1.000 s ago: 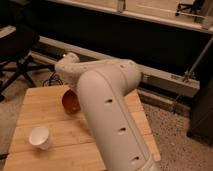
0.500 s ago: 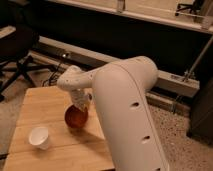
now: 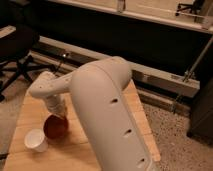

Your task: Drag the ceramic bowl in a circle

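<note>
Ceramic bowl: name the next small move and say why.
Probably sweep the ceramic bowl further toward image left, closer to the white cup. The gripper is shut on the bowl's far rim, and the cup sits close on its image-left side.

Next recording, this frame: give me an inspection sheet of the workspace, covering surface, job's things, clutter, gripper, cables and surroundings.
Surface: light wooden plank table, carrying a bowl and a cup.
Job's things: small glossy orange-red ceramic bowl, upright near the table's front left.
Clutter: white paper cup, upright, close beside the bowl on its left; whether they touch cannot be told.
Gripper: gripper shut, lowered onto the bowl's far rim below the large white arm; whether it pinches the rim cannot be told.
Cables: thin black cable behind the table's back-left edge.
Surroundings: black office chair at left, speckled floor at right, metal rail behind the table.
</note>
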Robot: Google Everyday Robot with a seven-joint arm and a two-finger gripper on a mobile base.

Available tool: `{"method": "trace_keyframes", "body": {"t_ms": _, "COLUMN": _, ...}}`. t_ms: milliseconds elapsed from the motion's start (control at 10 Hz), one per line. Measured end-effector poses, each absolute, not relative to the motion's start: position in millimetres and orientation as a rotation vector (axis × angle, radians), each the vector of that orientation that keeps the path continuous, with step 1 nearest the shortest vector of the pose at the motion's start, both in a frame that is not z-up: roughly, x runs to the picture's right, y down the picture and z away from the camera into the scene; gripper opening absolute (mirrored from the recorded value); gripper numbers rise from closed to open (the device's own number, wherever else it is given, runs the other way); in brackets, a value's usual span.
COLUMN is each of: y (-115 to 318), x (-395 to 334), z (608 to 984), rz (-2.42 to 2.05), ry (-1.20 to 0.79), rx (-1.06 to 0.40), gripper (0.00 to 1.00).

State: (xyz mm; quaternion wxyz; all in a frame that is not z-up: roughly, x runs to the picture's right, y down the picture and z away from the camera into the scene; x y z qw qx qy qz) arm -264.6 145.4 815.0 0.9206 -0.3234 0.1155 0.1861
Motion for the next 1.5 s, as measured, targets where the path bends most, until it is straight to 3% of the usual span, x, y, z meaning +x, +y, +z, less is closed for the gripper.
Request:
{"method": "trace_keyframes", "body": {"t_ms": 400, "y": 86, "x": -325, "z": 846, "rz": 0.319, "ry": 0.17, "rx": -0.587, "gripper": 0.0}}
{"method": "trace_keyframes", "body": {"t_ms": 800, "y": 29, "x": -273, "z": 892, "rz": 0.49, "ry": 0.242, "rx": -0.545, "gripper": 0.0}}
{"method": "trace_keyframes", "body": {"t_ms": 1200, "y": 36, "x": -168, "z": 903, "rz": 0.681, "ry": 0.369, "rx": -0.563, "gripper": 0.0}}
{"method": "trace_keyframes", "body": {"t_ms": 1500, "y": 81, "x": -121, "z": 879, "rz": 0.663, "ry": 0.451, "rx": -0.603, "gripper": 0.0}}
